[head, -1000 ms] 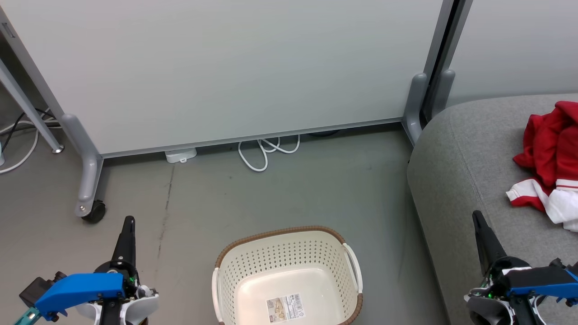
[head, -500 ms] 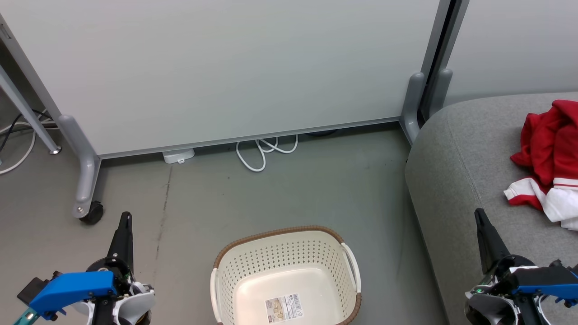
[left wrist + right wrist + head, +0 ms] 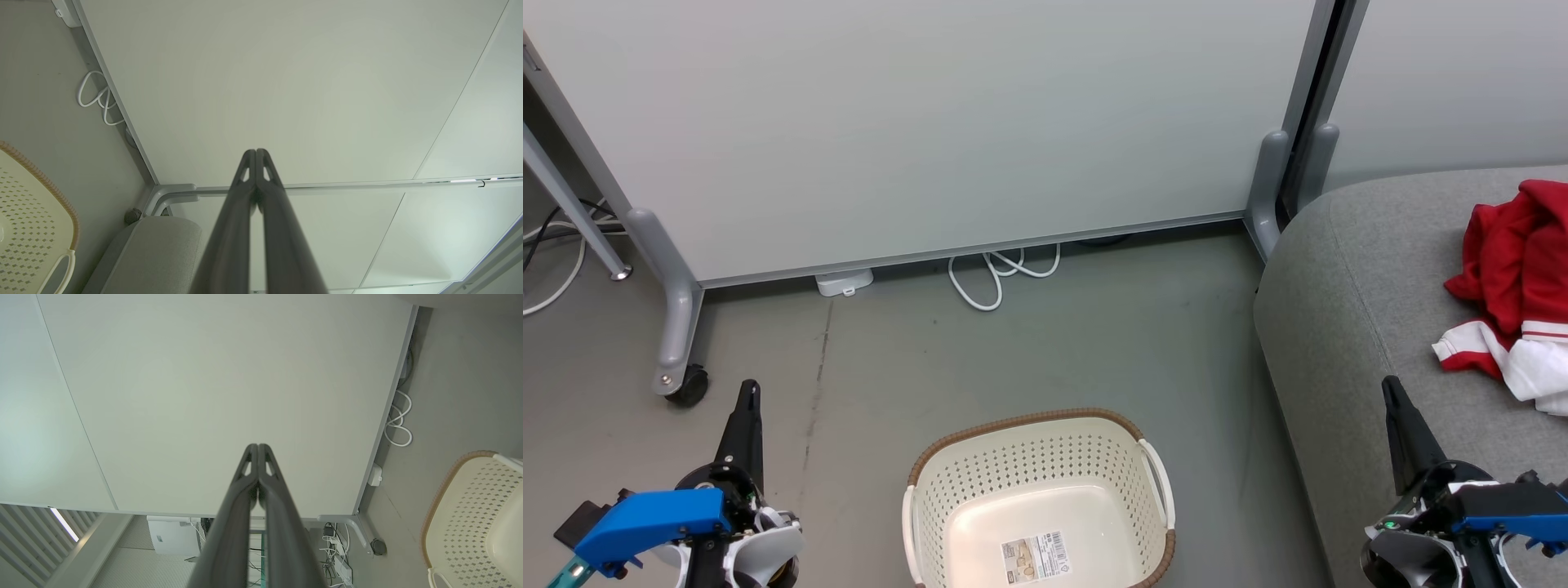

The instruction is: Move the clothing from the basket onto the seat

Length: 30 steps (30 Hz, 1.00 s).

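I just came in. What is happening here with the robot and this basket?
The robot is to move clothing from a basket to a seat, and that looks done. The basket stands on the floor with nothing in it but a label on its bottom. The red and white clothing lies on the grey seat. Both grippers are shut and hold nothing: the left gripper is left of the basket, the right gripper by the seat.

The clothing (image 3: 1512,253) and the seat (image 3: 1339,327) were cut off by the head view's right edge; the basket (image 3: 1021,422) was cropped at the bottom edge, and its label (image 3: 1035,557) was too small to be read
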Tool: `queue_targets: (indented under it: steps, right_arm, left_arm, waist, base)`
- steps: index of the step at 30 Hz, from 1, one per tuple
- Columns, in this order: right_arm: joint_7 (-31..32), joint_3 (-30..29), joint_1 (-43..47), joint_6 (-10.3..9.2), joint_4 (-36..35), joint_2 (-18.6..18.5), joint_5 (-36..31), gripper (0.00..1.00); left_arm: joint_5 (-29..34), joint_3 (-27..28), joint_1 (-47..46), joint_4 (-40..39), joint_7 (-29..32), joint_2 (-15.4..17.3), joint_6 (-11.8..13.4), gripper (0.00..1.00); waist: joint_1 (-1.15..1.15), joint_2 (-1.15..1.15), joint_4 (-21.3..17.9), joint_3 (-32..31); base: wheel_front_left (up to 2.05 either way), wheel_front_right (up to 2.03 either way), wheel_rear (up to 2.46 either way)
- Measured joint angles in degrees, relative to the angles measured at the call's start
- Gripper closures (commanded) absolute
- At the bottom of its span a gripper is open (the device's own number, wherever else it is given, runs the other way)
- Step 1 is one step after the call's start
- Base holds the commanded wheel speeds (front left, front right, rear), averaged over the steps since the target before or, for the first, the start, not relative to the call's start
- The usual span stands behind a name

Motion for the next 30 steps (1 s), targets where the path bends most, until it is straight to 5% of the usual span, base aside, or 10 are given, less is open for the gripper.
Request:
queue_targets:
  steps: [30]
  right_arm:
    - [0.0, 0.0, 0.0, 0.0, 0.0, 0.0, 0.0, 1.0]
  left_arm:
    - [0.0, 0.0, 0.0, 0.0, 0.0, 0.0, 0.0, 1.0]
  waist:
    - [0.0, 0.0, 0.0, 0.0]
  base:
    - [0.0, 0.0, 0.0]
